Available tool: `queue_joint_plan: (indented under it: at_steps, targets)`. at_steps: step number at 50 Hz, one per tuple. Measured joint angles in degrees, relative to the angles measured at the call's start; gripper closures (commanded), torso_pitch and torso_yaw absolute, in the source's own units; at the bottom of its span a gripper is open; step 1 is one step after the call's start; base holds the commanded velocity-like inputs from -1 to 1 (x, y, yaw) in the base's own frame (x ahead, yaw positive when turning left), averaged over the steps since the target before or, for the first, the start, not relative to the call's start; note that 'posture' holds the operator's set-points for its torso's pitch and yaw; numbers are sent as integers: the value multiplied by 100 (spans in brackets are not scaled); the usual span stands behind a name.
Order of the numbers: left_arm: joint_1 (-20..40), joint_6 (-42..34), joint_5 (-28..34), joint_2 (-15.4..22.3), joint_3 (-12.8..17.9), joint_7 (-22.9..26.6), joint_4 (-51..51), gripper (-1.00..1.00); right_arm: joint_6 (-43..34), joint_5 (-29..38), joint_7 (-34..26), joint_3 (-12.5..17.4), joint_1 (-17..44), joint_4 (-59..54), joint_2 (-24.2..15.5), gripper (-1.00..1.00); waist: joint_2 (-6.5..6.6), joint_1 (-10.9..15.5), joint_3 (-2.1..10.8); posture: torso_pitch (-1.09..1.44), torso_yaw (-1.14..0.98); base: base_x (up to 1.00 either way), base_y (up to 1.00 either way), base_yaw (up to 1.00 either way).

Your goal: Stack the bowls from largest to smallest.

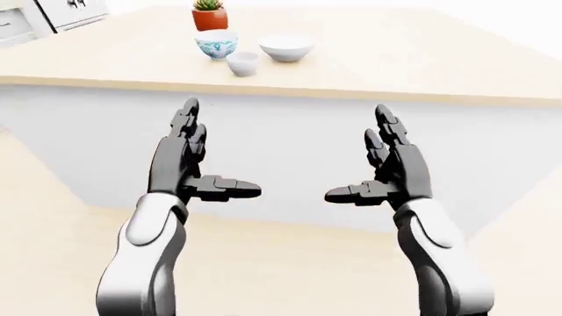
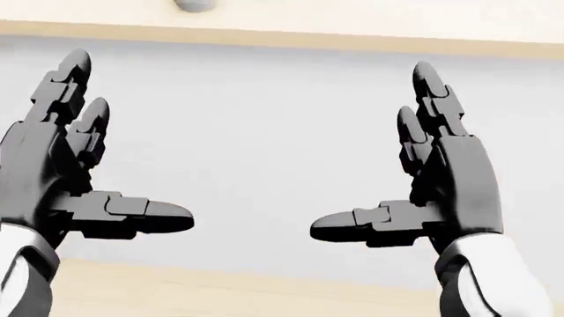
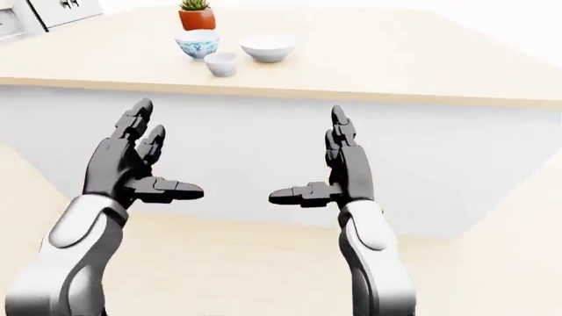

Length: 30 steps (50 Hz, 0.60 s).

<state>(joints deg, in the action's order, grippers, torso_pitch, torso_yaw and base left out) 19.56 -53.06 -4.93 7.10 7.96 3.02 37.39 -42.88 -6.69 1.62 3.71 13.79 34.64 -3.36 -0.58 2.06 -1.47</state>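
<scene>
Across the wooden island counter (image 1: 421, 59), the three bowls (image 1: 242, 63) sat up-left of your open, empty hands, nearer your left hand (image 1: 189, 161) than your right hand (image 1: 391, 168).

Bright, even, soft light fills all three views, with no glare. The counter top (image 1: 395, 59) looks washed out toward the upper right. Shadows are faint. Renders are sharp throughout; the eye views stretch slightly at the edges.

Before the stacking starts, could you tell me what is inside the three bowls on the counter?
The white bowl looks empty. The patterned bowl and the small bowl show only their rims and walls, so their insides cannot be judged. Nothing is nested yet.
</scene>
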Motion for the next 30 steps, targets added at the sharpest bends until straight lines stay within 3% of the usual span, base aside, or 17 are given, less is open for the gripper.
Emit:
queue_joint_plan:
  at_steps: [5, 10, 12, 14, 19, 20, 21, 24, 30]
  targets:
    - [312, -432, -145, 184, 192, -101, 324, -100, -273, -124, -90, 0, 191, 262, -67, -100, -120, 138, -25, 0, 0, 0, 0, 100]
    - [292, -592, -156, 224, 77, -72, 89, -100, -600, -141, -78, 250, 381, 278, -220, -100, -228, -4, -205, 0, 0, 23, 22, 20]
    - [601, -919, -230, 310, 94, -38, 120, -100, -753, -165, -19, 429, 487, 382, -269, -100, -100, -101, -260, 0, 0, 68, 0, 0]
    - [866, -1130, -296, 385, 155, -38, 334, -100, -877, -227, 38, 529, 613, 618, -327, -100, 124, -190, -270, 0, 0, 69, 0, 0]
    - [1529, -1464, -458, 581, 262, -81, 460, -100, -1161, -463, 140, 581, 1000, 934, -461, -100, 584, -322, -61, 0, 0, 76, 0, 0]
    - [1616, -1533, -481, 633, 301, -103, 461, -100, -1188, -512, 150, 554, 1025, 975, -442, -100, 597, -281, -55, 0, 0, 77, 0, 0]
    - [1633, -1611, -498, 662, 340, -126, 474, -100, -1236, -567, 151, 509, 993, 1004, -432, -100, 551, -271, -99, 0, 0, 77, 0, 0]
    - [1698, -1817, -521, 714, 404, -201, 395, -100, -1469, -758, 139, 532, 1036, 967, -489, -100, 435, -180, -42, 0, 0, 77, 0, 0]
    - [1791, -1867, -596, 772, 430, -293, 378, -100, -1465, -882, 256, 624, 1145, 1043, -575, -100, 19, 48, 3, 0, 0, 77, 0, 0]
